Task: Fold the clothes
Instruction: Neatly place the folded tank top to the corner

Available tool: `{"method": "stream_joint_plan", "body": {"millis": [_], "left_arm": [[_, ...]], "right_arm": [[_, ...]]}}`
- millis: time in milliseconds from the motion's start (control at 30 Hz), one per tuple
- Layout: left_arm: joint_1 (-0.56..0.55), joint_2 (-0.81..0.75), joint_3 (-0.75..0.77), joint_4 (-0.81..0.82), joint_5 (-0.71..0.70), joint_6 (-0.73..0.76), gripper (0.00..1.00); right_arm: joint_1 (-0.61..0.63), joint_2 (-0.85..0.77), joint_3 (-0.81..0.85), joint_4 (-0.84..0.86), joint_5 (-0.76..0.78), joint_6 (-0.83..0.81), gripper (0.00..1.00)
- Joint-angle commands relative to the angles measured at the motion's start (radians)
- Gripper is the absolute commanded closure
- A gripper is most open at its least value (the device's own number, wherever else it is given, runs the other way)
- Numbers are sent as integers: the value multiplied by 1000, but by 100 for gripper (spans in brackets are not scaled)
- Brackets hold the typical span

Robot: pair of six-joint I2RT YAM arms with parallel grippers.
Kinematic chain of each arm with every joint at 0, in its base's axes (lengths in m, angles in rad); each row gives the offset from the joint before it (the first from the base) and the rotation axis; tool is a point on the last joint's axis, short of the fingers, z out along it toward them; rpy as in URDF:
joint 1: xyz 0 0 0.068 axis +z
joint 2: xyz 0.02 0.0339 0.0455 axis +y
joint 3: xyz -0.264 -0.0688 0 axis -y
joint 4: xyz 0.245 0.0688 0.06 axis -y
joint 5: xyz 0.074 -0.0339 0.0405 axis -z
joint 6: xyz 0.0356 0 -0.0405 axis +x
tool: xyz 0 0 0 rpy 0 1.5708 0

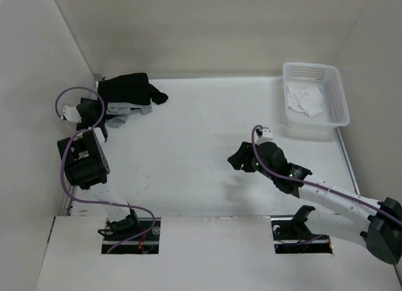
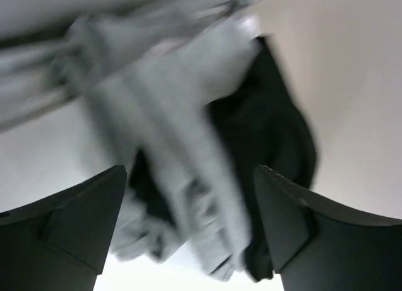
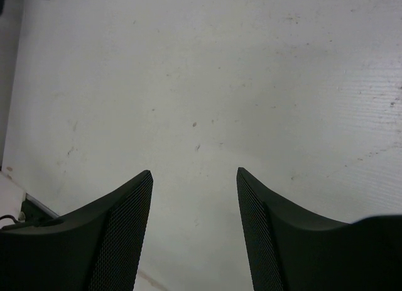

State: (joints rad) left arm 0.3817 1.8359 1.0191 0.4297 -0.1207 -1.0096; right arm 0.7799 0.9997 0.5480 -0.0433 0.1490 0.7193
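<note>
- One flat white counter (image 1: pixel 201 178) carries everything, with pale walls on three sides.
- At the two o'clock corner of the top view sits a white plastic lattice basket (image 1: pixel 343 99).
- At the ten o'clock corner lies a bunched plain black fabric garment (image 1: pixel 129 88). It rests on a light grey fabric garment (image 1: pixel 135 109) that pokes out along its near edge.
- Inside the basket lies a crumpled white fabric garment (image 1: pixel 304 99).
- At nine o'clock, just beside the pile, the left claw (image 2: pixel 190 173) has its fingers apart. Its blurred wrist view shows grey and black cloth beyond the tips, and I cannot tell whether they touch it.
- Near the middle, toward four o'clock, the right claw (image 3: pixel 194 171) hangs with its fingers spread over bare counter, gripping nothing.
</note>
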Motion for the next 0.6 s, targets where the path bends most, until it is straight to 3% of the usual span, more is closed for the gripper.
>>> {"method": "stream_joint_plan", "body": {"millis": [0, 233, 400, 567], "left_arm": [[-74, -95, -79, 171, -23, -106, 0], [-327, -321, -206, 158, -160, -15, 0], [-681, -403, -229, 75, -241, 169, 0], [-991, -314, -160, -80, -217, 218, 0]], "right_arm": [[0, 7, 44, 43, -8, -17, 39], [0, -7, 29, 48, 6, -9, 38], [0, 4, 13, 49, 41, -3, 39], [-11, -32, -11, 11, 122, -3, 38]]}}
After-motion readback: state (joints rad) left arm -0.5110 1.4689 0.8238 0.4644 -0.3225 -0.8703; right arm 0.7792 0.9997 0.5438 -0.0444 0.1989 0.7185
